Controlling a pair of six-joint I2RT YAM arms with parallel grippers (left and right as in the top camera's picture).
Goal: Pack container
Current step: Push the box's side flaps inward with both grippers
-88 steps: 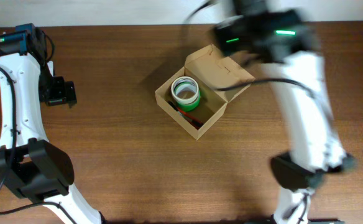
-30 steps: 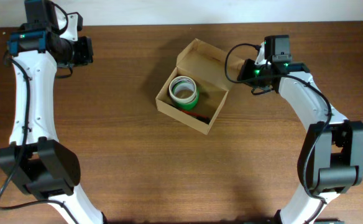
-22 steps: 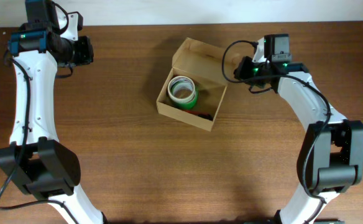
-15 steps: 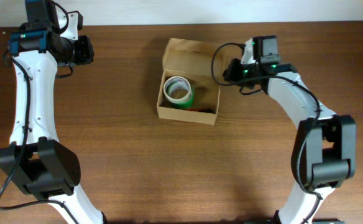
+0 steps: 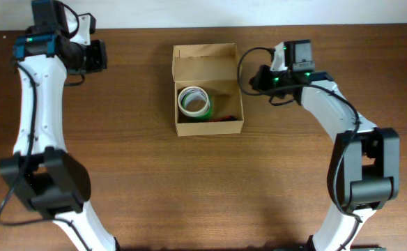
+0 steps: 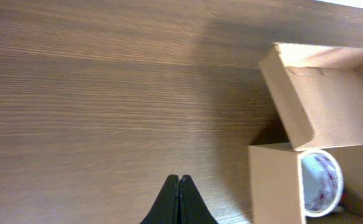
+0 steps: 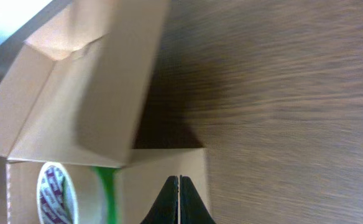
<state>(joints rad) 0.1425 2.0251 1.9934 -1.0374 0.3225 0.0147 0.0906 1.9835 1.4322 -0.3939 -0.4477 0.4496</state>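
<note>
The container (image 5: 210, 127) sits in the middle of the brown wooden surface (image 5: 120, 174), a bit toward the far side. It is a plain cardboard box. Its lid (image 5: 203, 61) is open and stands up along the far edge. Inside I see a white tape roll (image 5: 194, 102) on top of a green one, lying flat on the left side. Next to them, by the front wall, is a small dark thing (image 5: 221, 118). It is too small for me to tell what it is.

I think this box is light, so it will slide on the wood if I push it. The walls are stiff but thin and will bend if I squeeze hard. The lid is the floppy part. The best place to take hold looks like its free top edge, so I can fold it down over the rolls. Holding a side wall low down should keep the box in place.

My right gripper (image 7: 179, 183) is closed tight with nothing in it. Its tips are right at the box's right wall, near the lid corner. I cannot tell if they touch it.

My left gripper (image 6: 179, 183) is closed and empty too. It hangs over bare wood, well apart from the box on its left.
</note>
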